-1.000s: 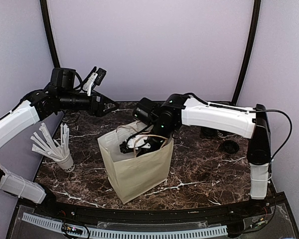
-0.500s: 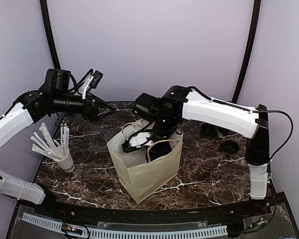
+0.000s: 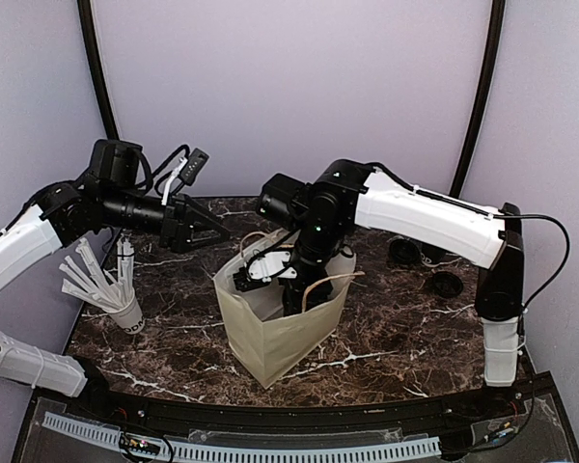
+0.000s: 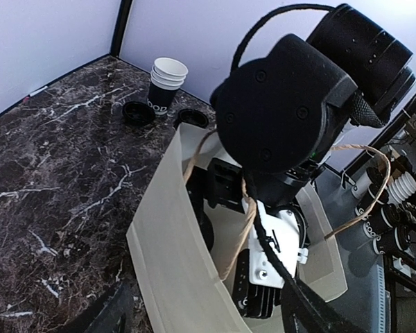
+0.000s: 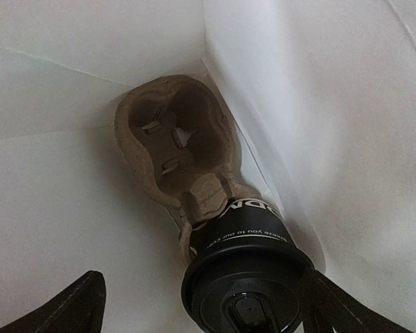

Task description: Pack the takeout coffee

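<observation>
A cream paper bag (image 3: 280, 333) stands mid-table. My right gripper (image 3: 270, 278) reaches down inside it. In the right wrist view a tan pulp tray (image 5: 170, 139) lies on the bag's floor. A black cup with white lettering (image 5: 249, 225) and a black lid (image 5: 243, 298) sits in the tray's near hole; the far hole is empty. The right gripper (image 5: 208, 309) is open, with its fingers on either side of the lid. My left gripper (image 3: 210, 227) is open and empty in the air, left of the bag's mouth (image 4: 173, 236).
A white cup of paper-wrapped sticks (image 3: 125, 311) stands at the left. A stack of black cups (image 4: 165, 84) and loose black lids (image 4: 136, 112) sit at the back right, with another lid (image 3: 448, 284). The bag's twine handles (image 4: 360, 187) stick up beside the right arm.
The bag has shifted right with the right arm inside it. My left gripper has moved toward the front of the table.
</observation>
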`<action>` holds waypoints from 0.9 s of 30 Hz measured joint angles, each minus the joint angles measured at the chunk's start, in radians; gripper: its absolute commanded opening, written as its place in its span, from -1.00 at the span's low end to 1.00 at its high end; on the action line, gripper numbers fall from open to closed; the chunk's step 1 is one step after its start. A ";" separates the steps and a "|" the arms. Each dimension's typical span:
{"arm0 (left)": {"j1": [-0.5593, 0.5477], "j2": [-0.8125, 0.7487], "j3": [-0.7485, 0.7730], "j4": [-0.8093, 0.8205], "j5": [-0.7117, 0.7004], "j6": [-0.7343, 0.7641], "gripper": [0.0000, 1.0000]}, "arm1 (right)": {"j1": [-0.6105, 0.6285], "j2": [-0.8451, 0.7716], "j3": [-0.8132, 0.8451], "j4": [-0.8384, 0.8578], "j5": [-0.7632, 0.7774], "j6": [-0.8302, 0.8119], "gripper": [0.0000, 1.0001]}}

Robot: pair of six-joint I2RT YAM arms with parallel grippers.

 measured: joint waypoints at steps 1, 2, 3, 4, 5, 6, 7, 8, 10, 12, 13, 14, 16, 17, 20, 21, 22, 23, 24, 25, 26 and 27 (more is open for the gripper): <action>-0.016 0.009 0.004 -0.009 0.000 0.001 0.50 | 0.000 0.000 0.000 0.000 -0.001 0.000 0.97; -0.029 0.020 0.008 -0.016 -0.003 0.002 0.47 | 0.000 0.000 0.000 0.000 -0.001 0.000 0.97; -0.049 0.037 0.018 -0.029 -0.013 0.005 0.45 | 0.000 0.000 0.000 0.000 -0.003 0.000 0.97; -0.064 0.054 0.024 -0.035 -0.025 0.007 0.41 | 0.000 0.000 0.000 0.000 -0.003 0.000 0.97; -0.077 0.071 0.031 -0.042 -0.036 0.009 0.40 | 0.000 0.000 0.000 0.000 -0.003 0.000 0.97; -0.086 0.082 0.034 -0.047 -0.047 0.010 0.39 | 0.000 0.000 0.000 0.000 -0.003 0.000 0.97; -0.093 0.093 0.034 -0.048 -0.062 0.012 0.36 | 0.000 0.000 0.000 0.000 -0.004 -0.001 0.97; -0.095 0.102 0.034 -0.049 -0.075 0.011 0.34 | 0.000 0.000 0.002 -0.001 -0.005 -0.001 0.97; -0.095 0.112 0.034 -0.046 -0.094 0.008 0.27 | 0.000 0.000 0.004 -0.001 -0.005 -0.002 0.97; -0.095 0.118 0.034 -0.037 -0.106 0.003 0.16 | 0.000 -0.001 0.009 -0.002 -0.006 -0.003 0.97; -0.095 0.121 0.035 -0.032 -0.110 0.000 0.09 | 0.000 -0.001 0.012 -0.002 -0.006 -0.004 0.97; -0.095 0.126 0.036 -0.024 -0.113 -0.003 0.07 | 0.000 -0.002 0.017 -0.002 -0.007 -0.005 0.97; -0.095 0.137 0.038 -0.013 -0.120 -0.007 -0.03 | 0.000 -0.005 0.027 -0.004 -0.011 -0.010 0.97; -0.095 0.145 0.038 -0.005 -0.124 -0.011 -0.09 | 0.000 -0.007 0.037 -0.007 -0.013 -0.013 0.97; -0.095 0.171 0.039 0.020 -0.131 -0.020 -0.21 | 0.000 -0.023 0.070 -0.010 -0.023 -0.027 0.97; -0.095 0.180 0.042 0.024 -0.132 -0.026 -0.22 | 0.000 -0.031 0.079 -0.008 -0.028 -0.029 0.97; -0.095 0.189 0.047 0.029 -0.132 -0.027 -0.24 | 0.000 -0.041 0.090 -0.007 -0.033 -0.031 0.97; -0.095 0.197 0.051 0.036 -0.134 -0.030 -0.24 | 0.000 -0.051 0.099 -0.008 -0.037 -0.033 0.97; -0.095 0.202 0.053 0.044 -0.135 -0.031 -0.26 | 0.000 -0.061 0.111 -0.008 -0.041 -0.034 0.97; -0.095 0.207 0.054 0.053 -0.138 -0.034 -0.27 | 0.000 -0.071 0.127 -0.008 -0.048 -0.037 0.97; -0.095 0.210 0.054 0.060 -0.142 -0.035 -0.28 | 0.000 -0.080 0.143 -0.008 -0.056 -0.039 0.97; -0.095 0.211 0.054 0.066 -0.146 -0.037 -0.29 | 0.000 -0.091 0.157 -0.007 -0.063 -0.042 0.97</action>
